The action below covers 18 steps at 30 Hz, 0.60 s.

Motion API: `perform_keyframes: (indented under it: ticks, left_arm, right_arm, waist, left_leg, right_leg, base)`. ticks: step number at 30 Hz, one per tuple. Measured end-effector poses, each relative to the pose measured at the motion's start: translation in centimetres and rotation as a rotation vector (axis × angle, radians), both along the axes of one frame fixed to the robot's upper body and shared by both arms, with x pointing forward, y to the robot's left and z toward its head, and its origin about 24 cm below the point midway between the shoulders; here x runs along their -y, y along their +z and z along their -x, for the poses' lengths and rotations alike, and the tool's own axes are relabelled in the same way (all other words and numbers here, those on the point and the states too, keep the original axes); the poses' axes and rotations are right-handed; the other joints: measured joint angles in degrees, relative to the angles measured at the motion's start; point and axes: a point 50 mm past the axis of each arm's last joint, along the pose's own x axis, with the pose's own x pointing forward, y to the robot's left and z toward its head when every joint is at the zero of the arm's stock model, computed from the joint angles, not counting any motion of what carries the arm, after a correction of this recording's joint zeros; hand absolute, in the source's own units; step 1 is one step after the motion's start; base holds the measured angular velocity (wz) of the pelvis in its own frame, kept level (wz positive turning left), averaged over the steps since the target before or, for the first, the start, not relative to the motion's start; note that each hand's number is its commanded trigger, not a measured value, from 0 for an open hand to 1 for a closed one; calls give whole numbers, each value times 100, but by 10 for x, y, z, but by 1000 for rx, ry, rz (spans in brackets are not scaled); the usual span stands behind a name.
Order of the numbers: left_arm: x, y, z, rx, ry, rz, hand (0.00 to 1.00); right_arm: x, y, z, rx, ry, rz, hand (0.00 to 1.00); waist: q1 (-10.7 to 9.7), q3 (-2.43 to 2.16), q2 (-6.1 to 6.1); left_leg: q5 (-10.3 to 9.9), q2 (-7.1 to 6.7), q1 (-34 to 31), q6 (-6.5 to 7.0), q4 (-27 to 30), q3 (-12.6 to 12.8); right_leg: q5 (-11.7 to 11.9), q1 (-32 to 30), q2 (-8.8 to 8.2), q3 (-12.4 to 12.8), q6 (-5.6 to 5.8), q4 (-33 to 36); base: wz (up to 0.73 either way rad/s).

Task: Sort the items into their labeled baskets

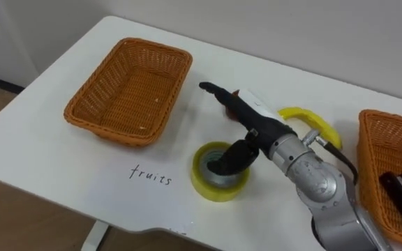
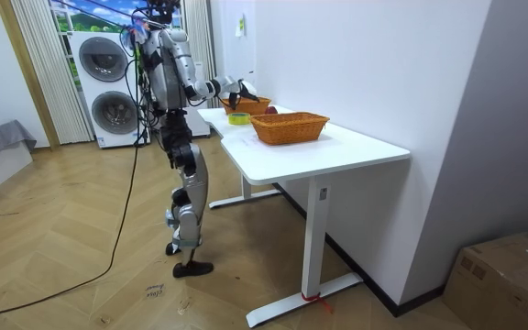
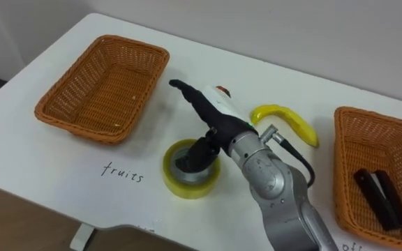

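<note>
White table: empty fruits basket left, office basket right, holding dark items. Yellow tape roll on table between baskets, banana behind it. Right hand over roll: fingers stretched straight, thumb held above core, nothing pinched. Best: lower thumb into core, close fingers on outer wall opposite thumb, grip firmly, lift, carry right clear of banana

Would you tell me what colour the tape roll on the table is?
The tape roll is yellow, seen best in the right eye view.
</note>
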Motion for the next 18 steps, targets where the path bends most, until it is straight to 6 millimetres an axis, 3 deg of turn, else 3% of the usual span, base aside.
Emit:
perform_keyframes:
  ticks: [18]
  left_arm:
    - [0, 3, -10, 32, -9, -4, 0]
  right_arm:
    - [-2, -10, 1, -50, 3, 70, 0]
  waist:
    - [102, 10, 1]
  left_leg:
    - [1, -2, 1, 2, -18, -13]
  right_leg:
    - [0, -5, 1, 7, 0, -1]
  base:
    - [0]
